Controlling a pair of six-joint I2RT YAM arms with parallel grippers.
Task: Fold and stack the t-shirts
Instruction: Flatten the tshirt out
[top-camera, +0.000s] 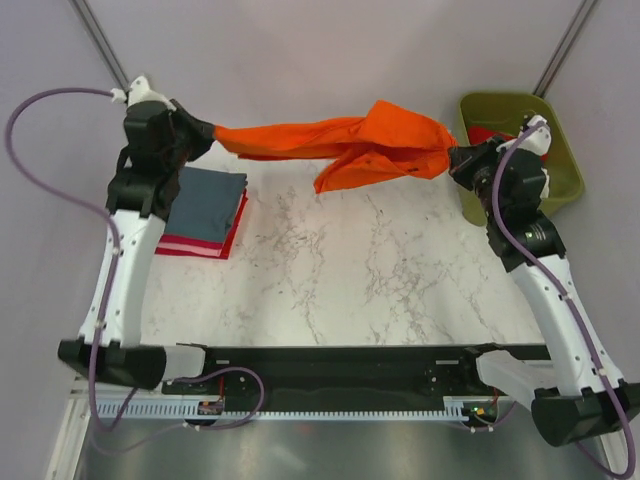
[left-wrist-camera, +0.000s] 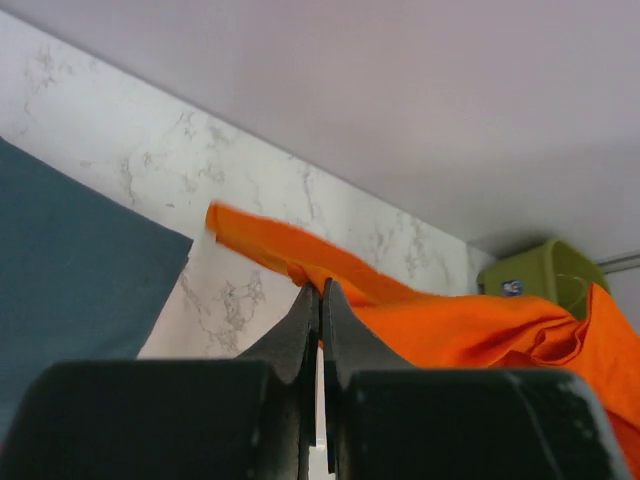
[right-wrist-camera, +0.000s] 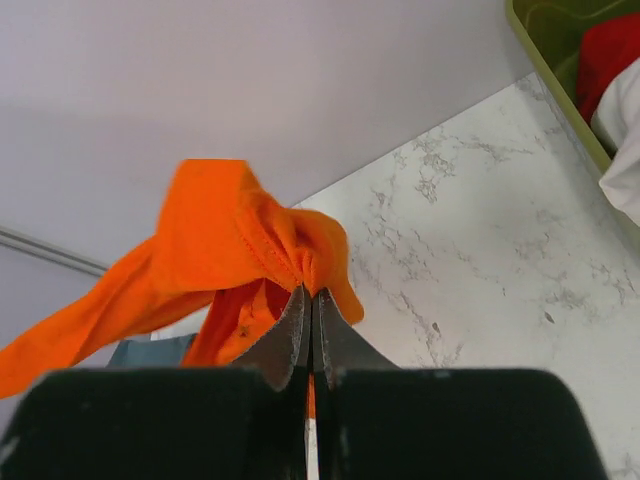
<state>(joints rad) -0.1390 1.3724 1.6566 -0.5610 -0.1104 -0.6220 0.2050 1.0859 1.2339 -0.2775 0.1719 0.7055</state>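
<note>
Along the far edge of the tabletop (top-camera: 380, 290), we are stretching the orange t-shirt (top-camera: 300, 140) in the air between our two arms. Its long axis is running left to right, roughly parallel to that edge. It is bunching into a rope rather than spreading flat, and a loose flap is drooping toward us nearer the right end. Just on the near side of the left grip, the folded grey-blue t-shirt (top-camera: 208, 198) is lying on top of red t-shirts (top-camera: 236, 218), so the left arm is sitting closer to the stack. The olive-green bin (top-camera: 510, 97) is sitting beside the right arm. Our left fingers (left-wrist-camera: 298, 335) are pressing together on one orange edge, and our right fingers (right-wrist-camera: 290, 335) are pinching a gathered wad of it. We are judging that the shirt needs laying out next on the bare marble toward us.
</note>
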